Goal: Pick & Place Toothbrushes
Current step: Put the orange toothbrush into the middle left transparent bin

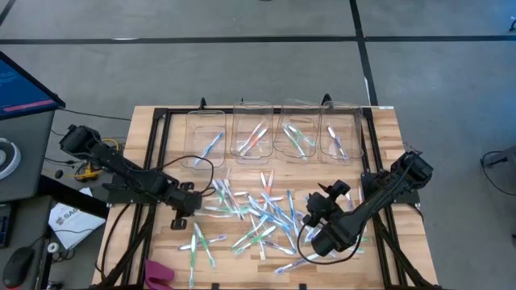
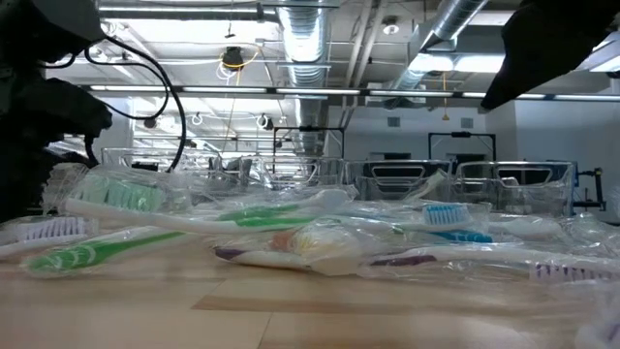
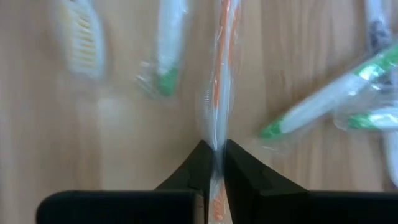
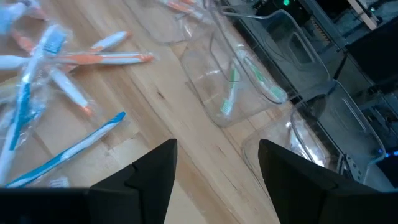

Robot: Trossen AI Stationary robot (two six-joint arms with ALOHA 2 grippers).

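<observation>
Many slim toothbrushes (image 1: 251,213) in clear wrappers, with blue, green, orange or purple accents, lie scattered flat on the wooden table. My left gripper (image 1: 196,209) is at the pile's left edge, pointing steeply down, shut on an orange-accented toothbrush (image 3: 219,74). My right gripper (image 1: 318,208) hangs open above the pile's right side with nothing between its fingers (image 4: 214,168). It faces a clear bin (image 4: 249,81) that holds a green toothbrush. My left gripper (image 3: 214,158) pinches the wrapped orange toothbrush between its two fingertips, on its two long sides (image 3: 216,134). The fingers come from above, slanting down. The brush runs straight on past the tips along the wood. Whether it rests on the table or is just clear, I cannot tell.
Four clear bins (image 1: 251,133) stand in a row at the table's far edge, each with one or a few toothbrushes inside. Black frame rails (image 1: 153,153) run along the table's sides. A pink object (image 1: 159,274) lies at the near left edge.
</observation>
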